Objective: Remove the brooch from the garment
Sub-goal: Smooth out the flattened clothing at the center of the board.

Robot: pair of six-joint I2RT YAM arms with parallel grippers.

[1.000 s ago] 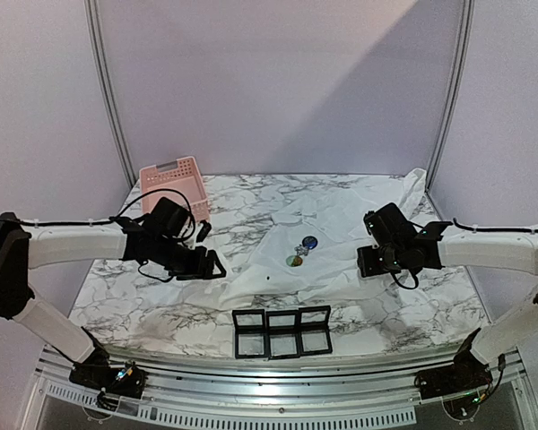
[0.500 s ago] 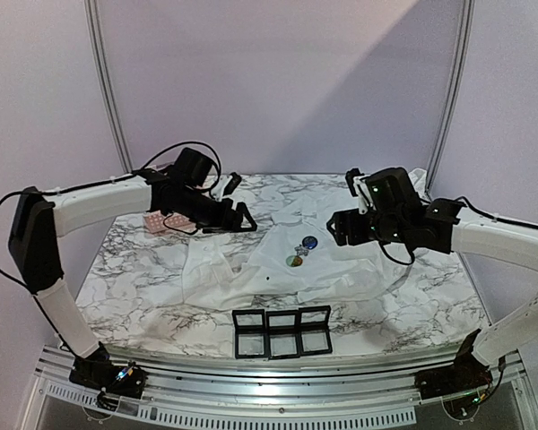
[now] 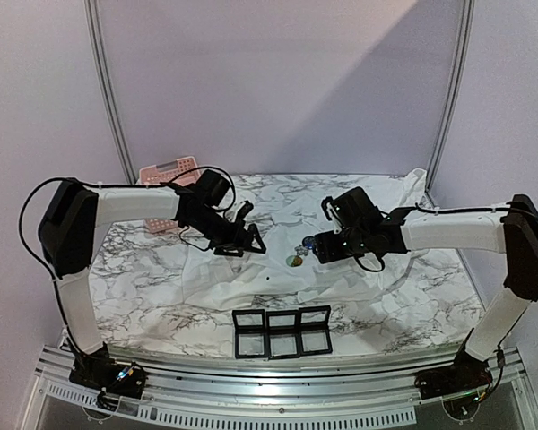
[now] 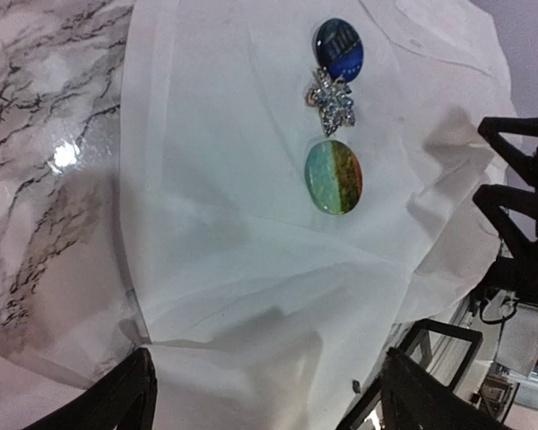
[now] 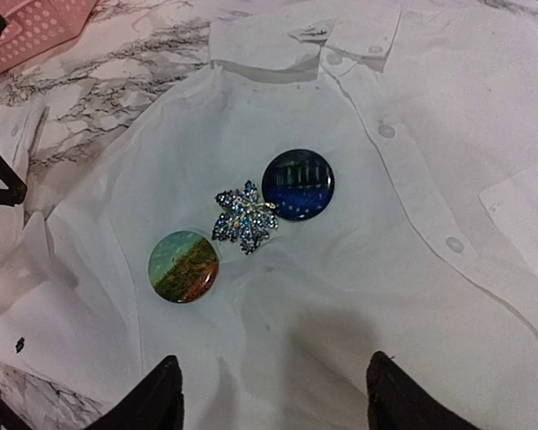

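Note:
The garment [image 3: 359,202] is a white wrinkled shirt spread on the marble table. It fills the left wrist view [image 4: 233,224] and the right wrist view [image 5: 430,134]. The brooch [image 5: 245,218] is a sparkly blue-silver flower pinned to it, between a round blue badge [image 5: 298,184] and a round green-and-orange badge [image 5: 183,266]. It also shows in the left wrist view [image 4: 332,101] and, small, in the top view [image 3: 301,251]. My right gripper [image 5: 273,394] is open just above the shirt, close to the brooch's right in the top view [image 3: 317,250]. My left gripper [image 4: 269,399] is open and empty over the shirt, left of the badges [image 3: 249,231].
A pink basket [image 3: 166,170] stands at the back left, behind the left arm. Three black display frames [image 3: 282,330] lie in a row at the shirt's near edge. The two grippers face each other across the badges, a short way apart.
Both arms have swung in from the table's sides towards the badges and are now over the shirt. Both grippers stay open and empty.

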